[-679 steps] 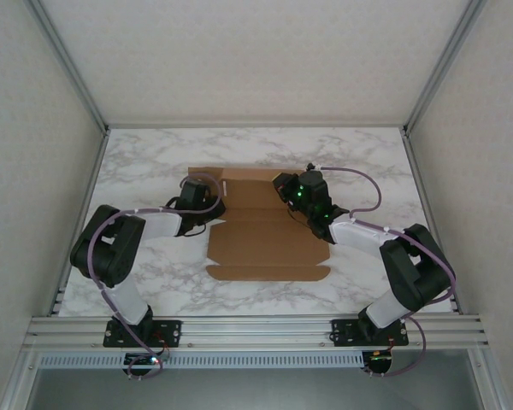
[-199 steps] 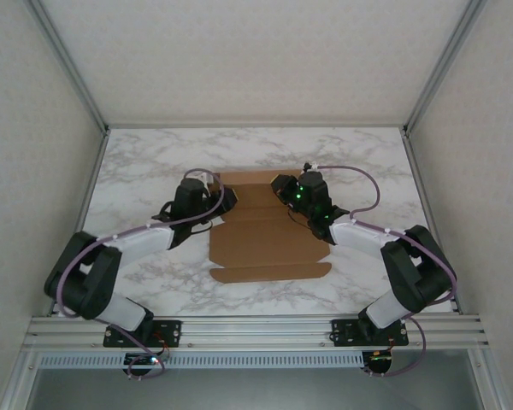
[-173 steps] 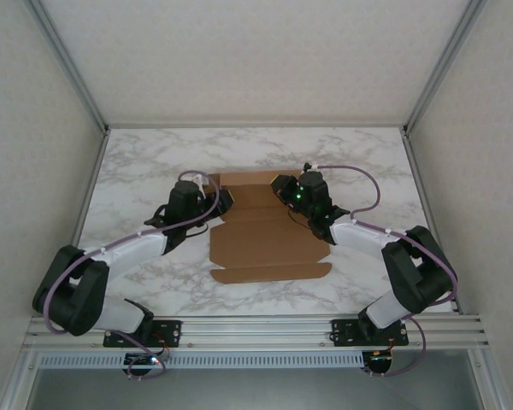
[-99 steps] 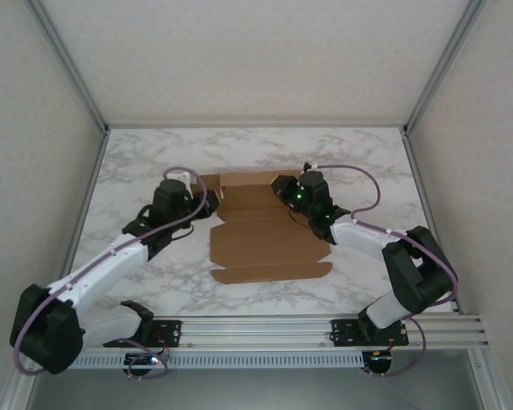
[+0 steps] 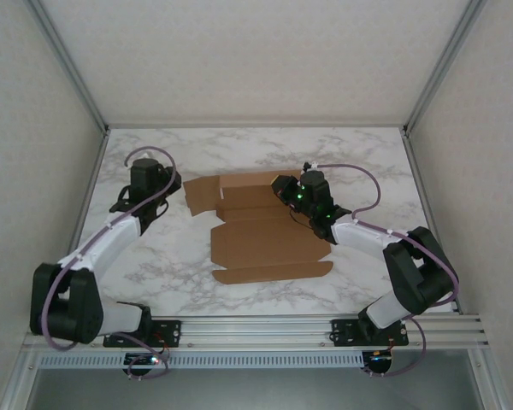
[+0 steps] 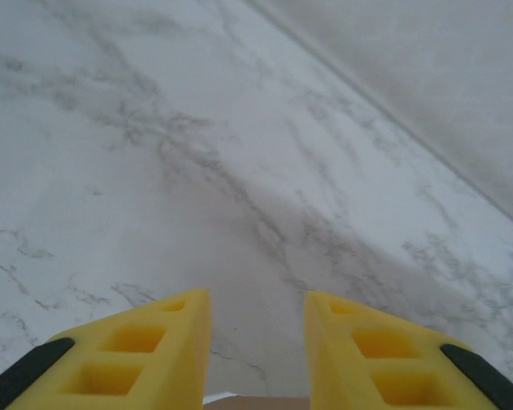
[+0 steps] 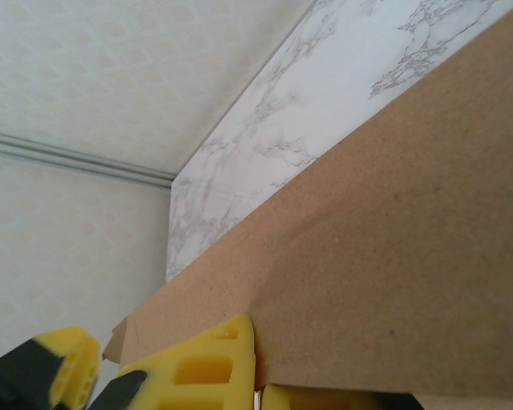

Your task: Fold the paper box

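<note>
One brown corrugated cardboard sheet, the paper box [image 5: 265,243], is lying mid-frame on the marble table [image 5: 368,162], likely light yet stiff, best taken by flap edges. Right jaws are pinching its upper edge; left jaws are hovering slightly parted, empty.

The paper box [image 5: 265,243] lies partly folded at the middle of the table [image 5: 376,171], left gripper [image 5: 167,182] beside its far-left corner, right gripper [image 5: 282,186] on its far-right flap.
</note>
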Robot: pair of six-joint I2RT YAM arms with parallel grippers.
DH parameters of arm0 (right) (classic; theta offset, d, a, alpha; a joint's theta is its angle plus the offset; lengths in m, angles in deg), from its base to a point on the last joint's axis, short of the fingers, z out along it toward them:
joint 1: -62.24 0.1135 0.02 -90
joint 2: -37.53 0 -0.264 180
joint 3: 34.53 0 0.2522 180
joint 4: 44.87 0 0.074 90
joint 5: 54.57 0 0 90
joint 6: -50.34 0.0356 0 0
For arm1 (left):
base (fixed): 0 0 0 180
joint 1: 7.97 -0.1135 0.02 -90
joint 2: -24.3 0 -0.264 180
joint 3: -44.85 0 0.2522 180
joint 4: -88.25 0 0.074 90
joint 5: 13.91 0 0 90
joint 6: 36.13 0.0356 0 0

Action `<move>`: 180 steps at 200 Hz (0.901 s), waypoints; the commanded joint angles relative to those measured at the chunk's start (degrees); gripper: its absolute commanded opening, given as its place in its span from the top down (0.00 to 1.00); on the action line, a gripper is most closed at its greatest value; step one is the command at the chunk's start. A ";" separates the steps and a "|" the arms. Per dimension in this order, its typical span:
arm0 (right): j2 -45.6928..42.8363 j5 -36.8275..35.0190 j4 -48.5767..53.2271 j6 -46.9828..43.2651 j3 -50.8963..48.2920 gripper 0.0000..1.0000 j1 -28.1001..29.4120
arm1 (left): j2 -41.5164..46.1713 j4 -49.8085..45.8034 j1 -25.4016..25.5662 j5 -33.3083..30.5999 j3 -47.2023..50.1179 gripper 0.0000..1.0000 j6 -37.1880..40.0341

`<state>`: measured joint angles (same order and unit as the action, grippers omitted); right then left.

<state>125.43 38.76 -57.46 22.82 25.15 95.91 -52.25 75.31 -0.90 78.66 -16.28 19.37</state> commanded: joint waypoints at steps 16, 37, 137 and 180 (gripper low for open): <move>-0.45 0.97 5.48 -3.05 0.76 0.93 -0.59 | -1.10 4.71 -0.61 3.04 3.86 0.64 3.86; -0.02 1.34 5.09 -3.06 0.94 0.93 -0.67 | -1.44 5.62 -0.65 6.38 6.36 0.62 4.84; 1.58 2.62 5.34 -3.98 2.01 0.92 -1.15 | 6.36 -2.00 0.24 0.84 5.63 0.50 5.95; 1.60 3.05 5.08 -4.28 1.47 0.92 -1.42 | 13.91 -0.19 -0.05 9.04 8.24 0.43 5.06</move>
<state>125.72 41.14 -56.67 21.16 26.50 94.83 -40.95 74.72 -0.59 82.55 -10.08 24.25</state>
